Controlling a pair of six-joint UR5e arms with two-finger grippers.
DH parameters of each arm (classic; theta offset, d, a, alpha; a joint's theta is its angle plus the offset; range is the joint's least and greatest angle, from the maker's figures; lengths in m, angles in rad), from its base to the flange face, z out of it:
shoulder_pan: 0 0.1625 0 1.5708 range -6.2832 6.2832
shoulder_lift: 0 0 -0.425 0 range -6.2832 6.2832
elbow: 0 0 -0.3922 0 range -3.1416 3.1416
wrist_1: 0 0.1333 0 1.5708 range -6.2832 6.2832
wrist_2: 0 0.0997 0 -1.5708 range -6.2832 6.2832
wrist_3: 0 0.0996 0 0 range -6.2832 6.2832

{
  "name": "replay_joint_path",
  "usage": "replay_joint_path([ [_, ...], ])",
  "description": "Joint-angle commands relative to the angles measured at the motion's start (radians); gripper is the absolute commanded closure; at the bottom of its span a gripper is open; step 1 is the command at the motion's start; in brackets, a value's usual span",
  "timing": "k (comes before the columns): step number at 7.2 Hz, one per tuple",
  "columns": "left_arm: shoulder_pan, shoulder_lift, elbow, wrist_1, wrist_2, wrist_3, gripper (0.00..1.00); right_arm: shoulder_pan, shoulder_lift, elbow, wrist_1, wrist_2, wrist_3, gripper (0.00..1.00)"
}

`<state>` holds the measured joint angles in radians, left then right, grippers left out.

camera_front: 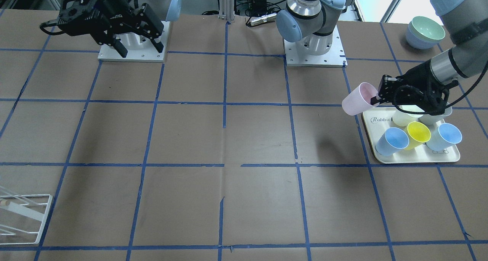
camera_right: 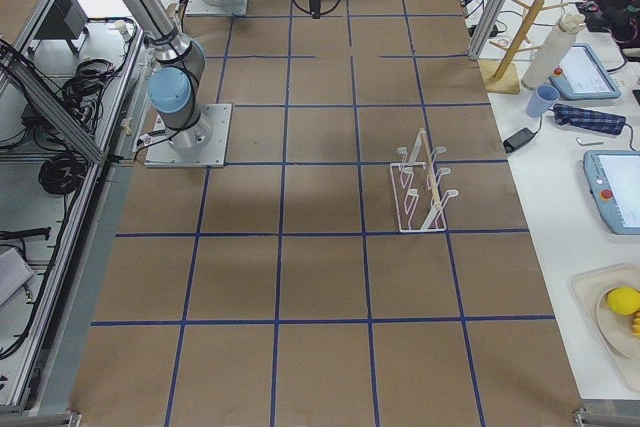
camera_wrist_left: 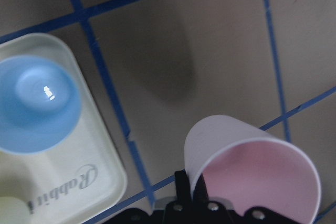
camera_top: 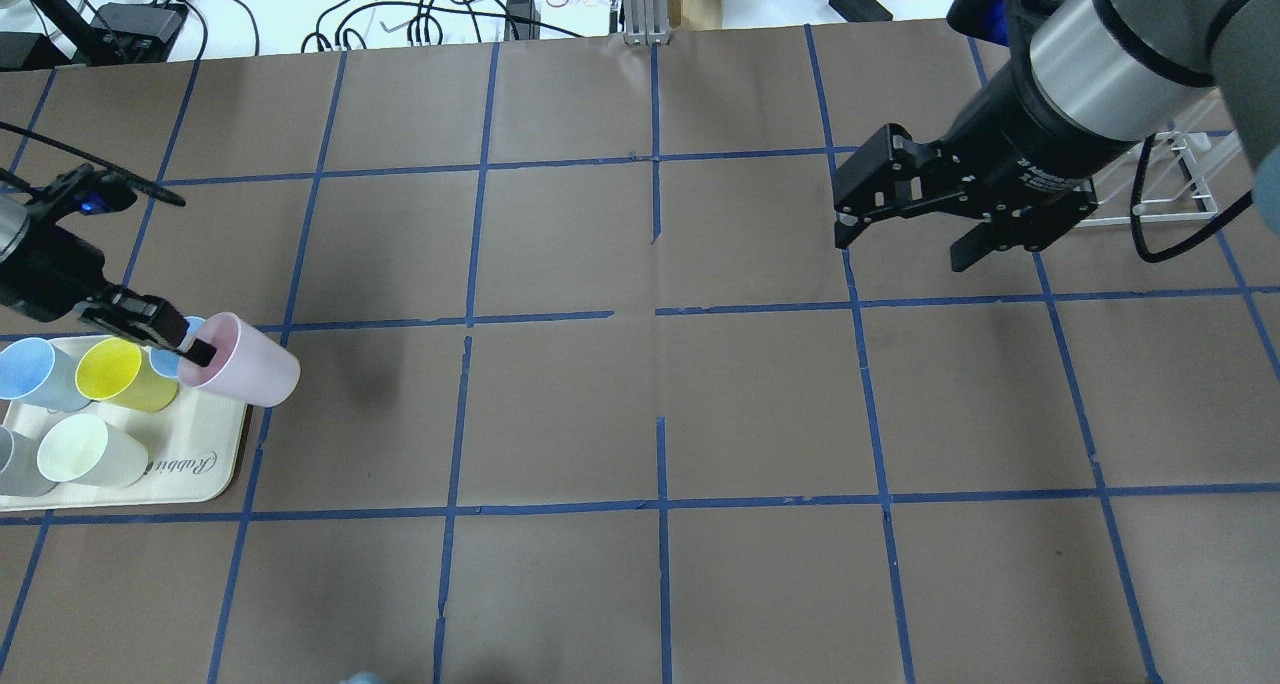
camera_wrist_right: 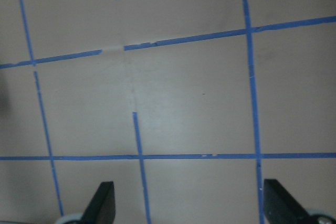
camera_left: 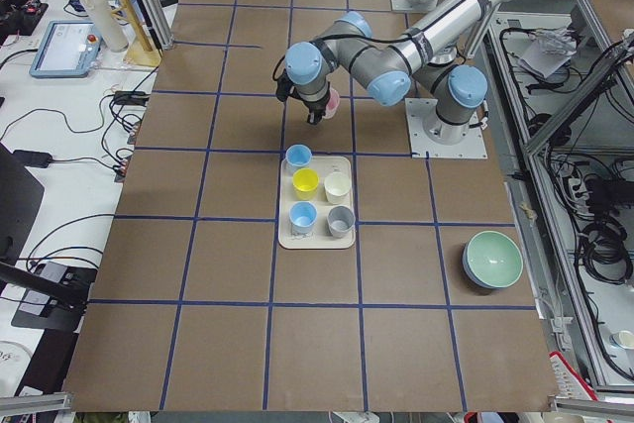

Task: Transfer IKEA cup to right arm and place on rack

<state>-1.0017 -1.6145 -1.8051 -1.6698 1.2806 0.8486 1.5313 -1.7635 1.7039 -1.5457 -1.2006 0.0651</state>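
Note:
The pink IKEA cup (camera_front: pixel 356 99) hangs tilted in the air, just off the corner of the cream tray (camera_front: pixel 419 160). My left gripper (camera_front: pixel 375 99) is shut on its rim, with one finger inside the cup. The cup also shows in the overhead view (camera_top: pixel 250 364) and the left wrist view (camera_wrist_left: pixel 252 171). My right gripper (camera_top: pixel 905 247) is open and empty, high above the table's right half. The right wrist view shows only its two fingertips (camera_wrist_right: pixel 102 205) and bare table. The white wire rack (camera_right: pixel 422 187) stands far from both grippers, at the table's edge (camera_front: pixel 23 215).
The tray (camera_top: pixel 200 484) holds a yellow cup (camera_top: pixel 125 374), light blue cups (camera_front: pixel 392 140), a pale yellow cup (camera_top: pixel 90 451) and a grey one. Stacked bowls (camera_front: pixel 425 32) sit behind the tray near my left arm's base. Blue tape lines grid the brown table.

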Motion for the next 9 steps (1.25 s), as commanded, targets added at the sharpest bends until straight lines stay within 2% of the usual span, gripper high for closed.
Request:
replay_joint_path([
  [1,-0.11,0.022,0.056,-0.134,-0.275,-0.259,1.0,-0.003,0.002,-0.007,0.001,0.341,0.002,0.0],
  [2,-0.121,0.059,0.064,-0.23,-0.412,-0.285,1.0,-0.02,0.002,-0.007,0.022,0.457,0.002,0.0],
  [4,-0.127,0.122,0.067,-0.359,-0.64,-0.287,1.0,-0.109,0.004,0.005,0.166,0.808,-0.005,0.0],
  [6,-0.208,0.162,0.067,-0.386,-0.806,-0.298,1.0,-0.154,0.007,0.057,0.216,1.022,-0.034,0.0],
  [7,-0.262,0.172,0.067,-0.383,-0.914,-0.35,1.0,-0.155,0.009,0.095,0.207,1.099,-0.04,0.0],
  [9,-0.343,0.169,0.066,-0.375,-1.051,-0.397,1.0,-0.155,0.028,0.137,0.21,1.209,-0.08,0.0],
])
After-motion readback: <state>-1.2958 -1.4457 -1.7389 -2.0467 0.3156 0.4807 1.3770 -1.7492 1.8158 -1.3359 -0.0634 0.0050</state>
